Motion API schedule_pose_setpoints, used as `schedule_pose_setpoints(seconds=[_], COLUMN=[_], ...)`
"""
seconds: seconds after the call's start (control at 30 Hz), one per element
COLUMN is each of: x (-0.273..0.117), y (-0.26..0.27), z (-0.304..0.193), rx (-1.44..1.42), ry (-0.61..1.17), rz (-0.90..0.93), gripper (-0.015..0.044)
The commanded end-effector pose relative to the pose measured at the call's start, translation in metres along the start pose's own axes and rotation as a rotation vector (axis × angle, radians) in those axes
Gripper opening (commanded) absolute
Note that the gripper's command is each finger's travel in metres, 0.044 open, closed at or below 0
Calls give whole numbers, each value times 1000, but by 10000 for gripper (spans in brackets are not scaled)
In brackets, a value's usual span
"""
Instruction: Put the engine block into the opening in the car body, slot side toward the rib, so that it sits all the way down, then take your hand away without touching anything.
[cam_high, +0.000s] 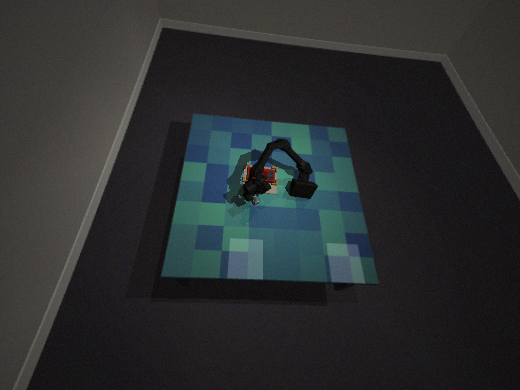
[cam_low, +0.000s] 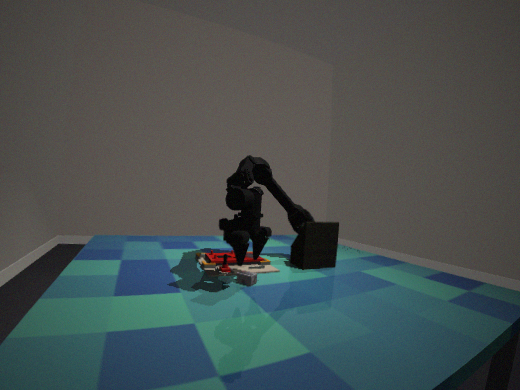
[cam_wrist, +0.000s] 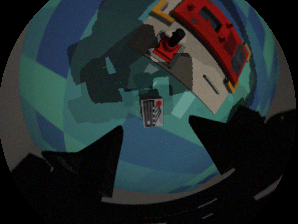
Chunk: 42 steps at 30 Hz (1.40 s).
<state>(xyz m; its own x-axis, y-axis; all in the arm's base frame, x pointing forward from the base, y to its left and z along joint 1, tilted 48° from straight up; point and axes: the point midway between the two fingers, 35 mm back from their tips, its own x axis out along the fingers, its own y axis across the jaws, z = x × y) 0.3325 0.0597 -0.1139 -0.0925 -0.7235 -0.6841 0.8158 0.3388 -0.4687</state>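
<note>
Wrist view gives the detail: engine block (cam_high: 255, 200) (cam_low: 247, 278) (cam_wrist: 152, 112), grey, one red dot and dark ribbed markings on its upper face, lying on the table (cam_high: 285, 255) (cam_low: 150, 312) (cam_wrist: 150, 150) outside the red car body (cam_high: 269, 174) (cam_low: 215, 258) (cam_wrist: 232, 50). Top view shows the block only as a small grey patch beside the arm; it fixes the place, however: nearer the left edge of the table than the right, well apart from all four corners. Exterior view shows the height: pincer (cam_high: 254, 191) (cam_low: 248, 261) (cam_wrist: 157, 123) above the table, fingertips pointing down. Count: one block; one car body, on one pale board (cam_high: 272, 190) (cam_low: 265, 269) (cam_wrist: 200, 94); one red piece with a black upright knob (cam_low: 225, 265) (cam_wrist: 170, 46), distinct in the wrist and exterior views; three orange corner pieces distinguishable in the wrist view. Block near the board, not seated in the car body. Which recess is the opening: cannot tell. Pincer: two fingers, spread wide, nothing between them; in the wrist view the block appears framed by the tips, untouched by either finger.
</note>
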Motion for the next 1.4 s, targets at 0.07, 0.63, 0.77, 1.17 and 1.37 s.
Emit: schedule_pose_setpoints(seconds=[0.07, 0.63, 0.77, 1.17, 1.37], x=[17, 38, 44, 44, 44], y=[1, 1, 1, 1, 1], z=[0, 0, 0, 0, 0], rx=[4, 4, 4, 4, 4], ry=[-6, -7, -7, -7, -7], rz=[-8, -8, -9, -9, -9], gripper=[440, 440, 440, 151, 111])
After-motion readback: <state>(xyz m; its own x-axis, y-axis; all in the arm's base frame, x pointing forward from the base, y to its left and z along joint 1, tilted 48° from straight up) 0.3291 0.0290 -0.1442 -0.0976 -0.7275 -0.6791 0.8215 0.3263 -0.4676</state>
